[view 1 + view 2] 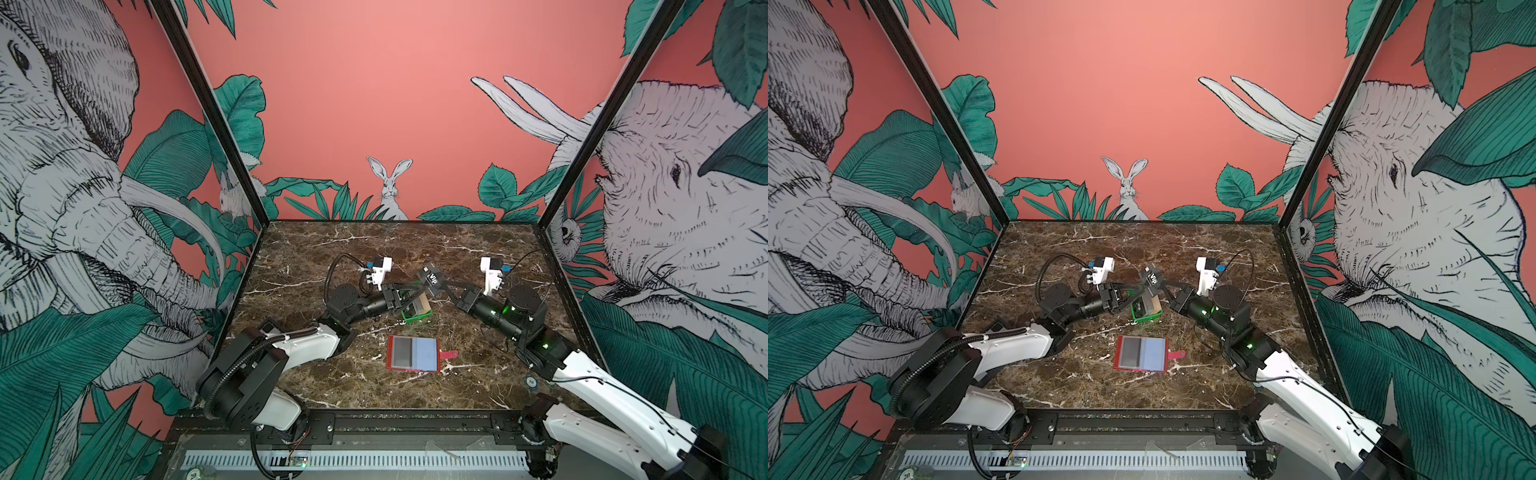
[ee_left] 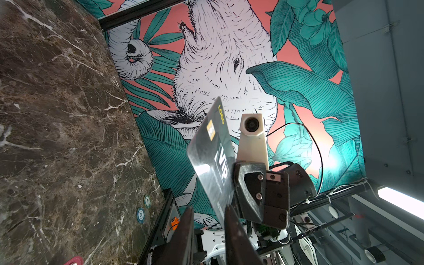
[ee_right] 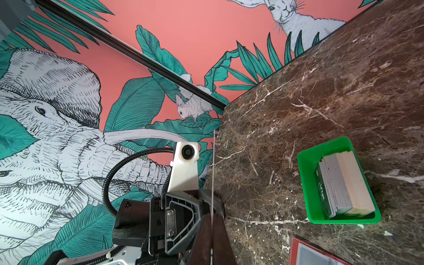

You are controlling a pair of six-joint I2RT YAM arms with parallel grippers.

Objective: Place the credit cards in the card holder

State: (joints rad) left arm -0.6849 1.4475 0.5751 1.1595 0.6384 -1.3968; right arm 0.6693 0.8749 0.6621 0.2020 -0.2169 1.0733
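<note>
The right pincer [image 3: 212,218] is pinched tight on a black card [image 2: 213,158] and holds it up in the air above the desk [image 1: 311,257]. The card says "VIP" in white and "LOGO" in yellow (a little gold chip [image 2: 210,132] sits beside that word). The left pincer [image 2: 208,210] has a small gap, and a corner of the card pokes into it. More cards [image 3: 344,185] stand in the green tray [image 3: 305,160]; one says "VIP". The red card holder [image 1: 413,353] lies open on the desk near the tray.
</note>
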